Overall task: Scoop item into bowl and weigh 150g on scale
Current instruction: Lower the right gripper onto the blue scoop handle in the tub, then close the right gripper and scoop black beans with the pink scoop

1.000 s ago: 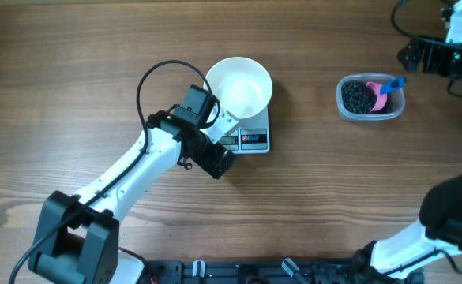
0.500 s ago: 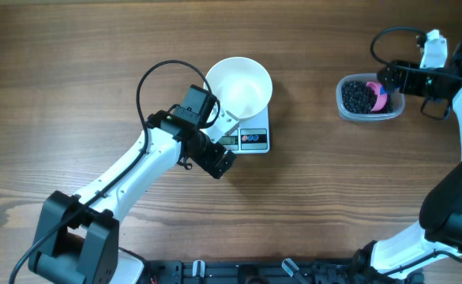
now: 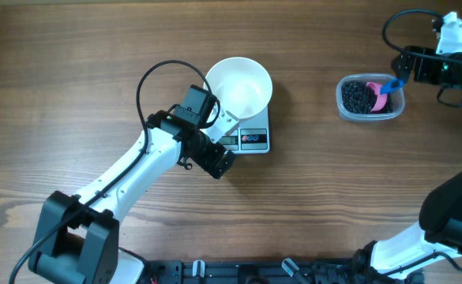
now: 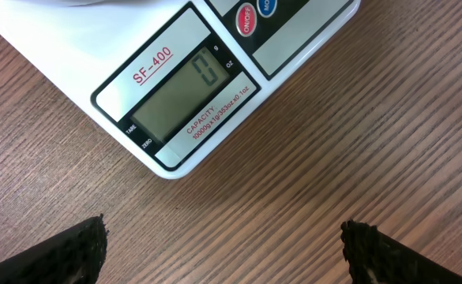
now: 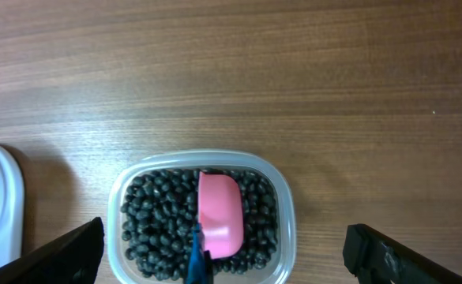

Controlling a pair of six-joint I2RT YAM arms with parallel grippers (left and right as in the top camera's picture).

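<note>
Right wrist view: I log scooping unstarted. Right pincer (image 5: 227,260) spread, empty, over beans (image 5: 155,217) and pink scoop (image 5: 219,209) in tub (image 5: 286,197), well right of scale (image 3: 253,140); empty bowl (image 3: 239,85) atop scale. Left pincer (image 4: 227,256) spread. Next: grip scoop handle.

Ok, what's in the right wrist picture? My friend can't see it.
A clear tub full of black beans sits on a wooden table, a pink scoop lying in them. The open right gripper's fingertips show at the bottom corners.
</note>
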